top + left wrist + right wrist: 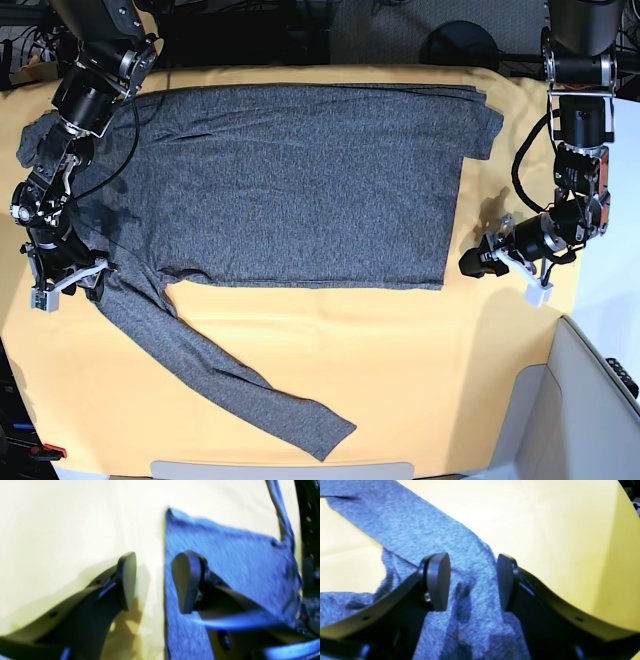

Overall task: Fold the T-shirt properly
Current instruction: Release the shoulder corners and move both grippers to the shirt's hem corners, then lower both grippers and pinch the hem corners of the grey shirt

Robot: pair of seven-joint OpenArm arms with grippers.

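Observation:
The heather-grey T-shirt (300,180) lies flat on the yellow table cloth (400,360). One long sleeve (220,375) runs out toward the front. My left gripper (470,264) is open and empty, just beside the shirt's straight side edge. In the left wrist view the left gripper (156,582) straddles that edge of the shirt (237,562), one finger over cloth and one over the shirt. My right gripper (88,278) is open over the shoulder where the sleeve starts. In the right wrist view the right gripper (473,582) hovers above the grey knit (420,530), holding nothing.
A white-grey panel (590,400) stands off the table's front right corner. Black cables and gear (300,30) lie behind the far edge. A small red item (50,452) sits at the front left corner. Bare yellow cloth spreads between sleeve and panel.

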